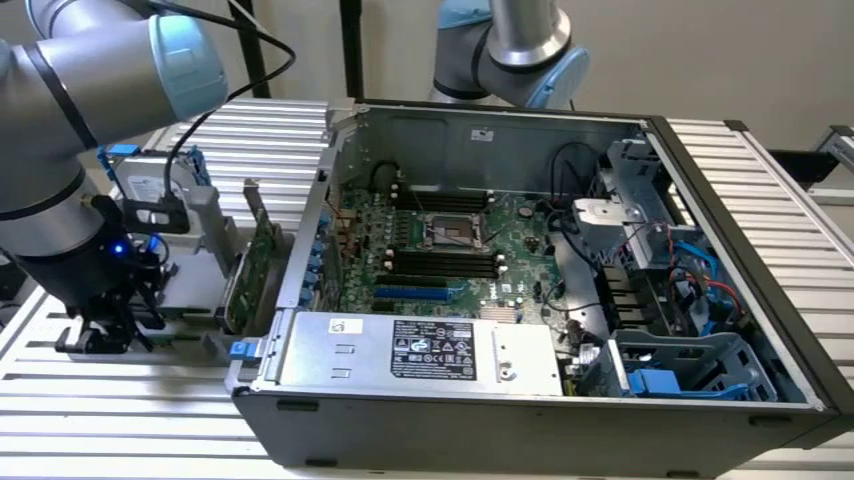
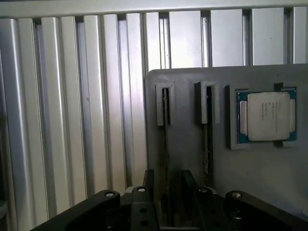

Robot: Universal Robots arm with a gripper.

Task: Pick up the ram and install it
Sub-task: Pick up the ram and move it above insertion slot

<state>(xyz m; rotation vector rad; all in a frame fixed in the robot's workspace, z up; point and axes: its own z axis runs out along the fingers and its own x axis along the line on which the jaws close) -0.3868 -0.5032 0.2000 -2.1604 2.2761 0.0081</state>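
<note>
A grey holder lies on the slatted table with two narrow slots. A ram stick stands on edge in one slot, and a second ram stick stands in the slot beside it. My gripper hangs just over the first stick, open, with one dark finger on each side of it and a gap left to the stick. In the exterior view the gripper is low at that view's left, outside the computer case. The motherboard's black slots lie inside the open case.
A square silver processor sits in a recess of the holder beside the sticks. A tall green expansion card stands between the gripper and the case wall. A second arm stands behind the case. The power supply fills the case's front left part.
</note>
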